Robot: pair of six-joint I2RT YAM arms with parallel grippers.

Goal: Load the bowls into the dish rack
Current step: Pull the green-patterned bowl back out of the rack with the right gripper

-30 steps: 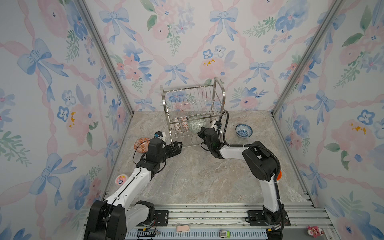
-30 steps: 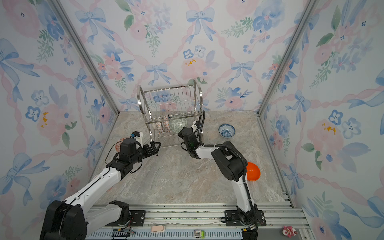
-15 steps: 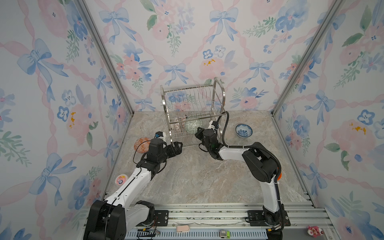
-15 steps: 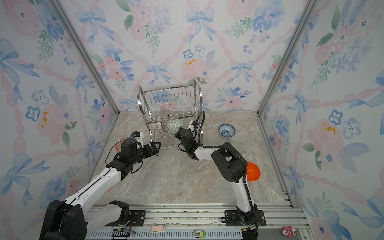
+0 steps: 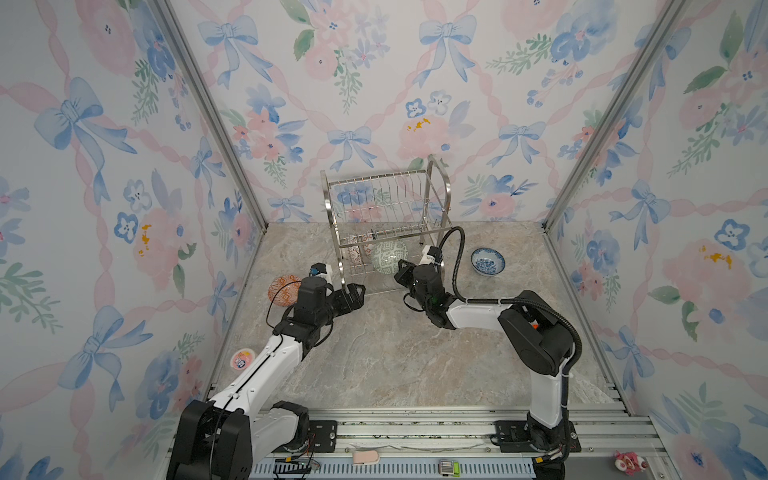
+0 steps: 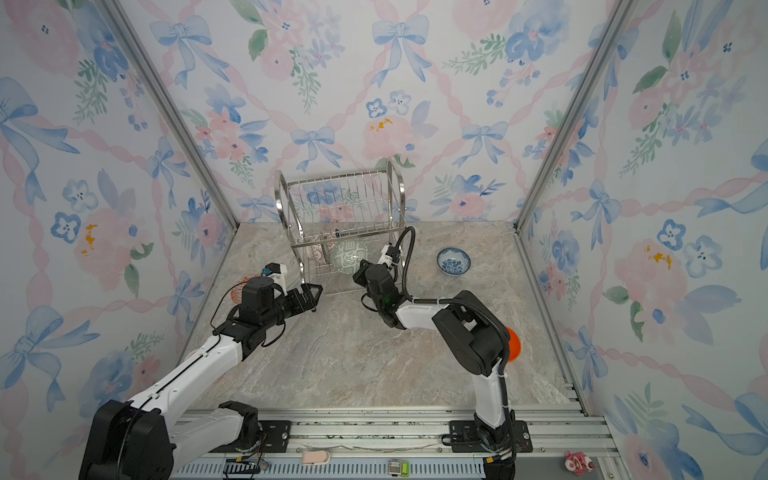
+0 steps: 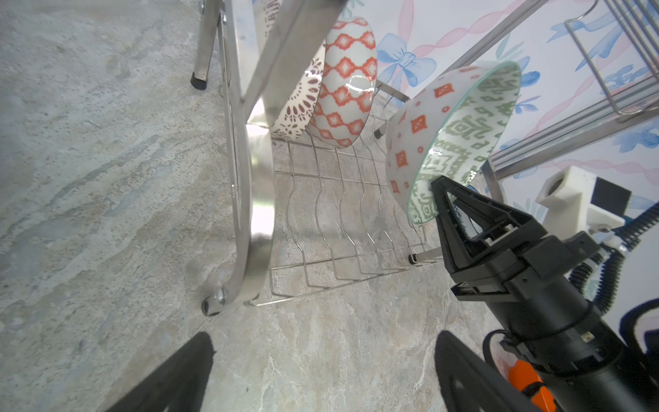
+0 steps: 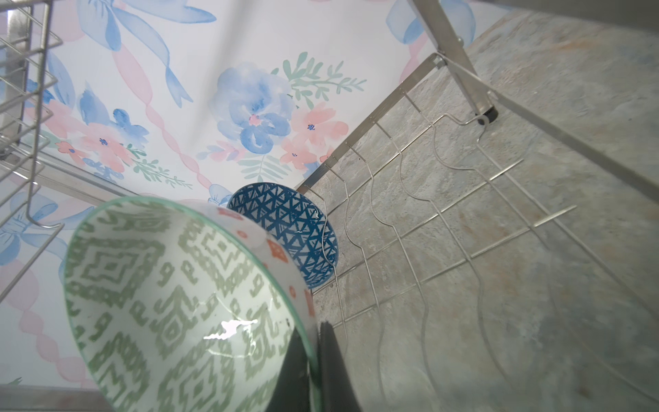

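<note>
Gripping the green-patterned bowl (image 5: 388, 257) by its rim with the right pincer (image 5: 401, 268), on edge over the lower tier of the dish rack (image 5: 382, 199). Holding the left pincer (image 5: 358, 293) spread wide, empty, near the rack's front leg.

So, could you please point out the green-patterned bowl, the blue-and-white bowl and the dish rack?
green-patterned bowl (image 5: 389, 257): in a top view, patterned inside.
blue-and-white bowl (image 5: 488, 262): in a top view, inner bottom.
dish rack (image 7: 262, 199): left wrist view, curved side frame.

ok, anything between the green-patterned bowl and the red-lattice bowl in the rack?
Between green-patterned bowl and red-lattice bowl: only empty wire slots of the dish rack, shown in the left wrist view.
</note>
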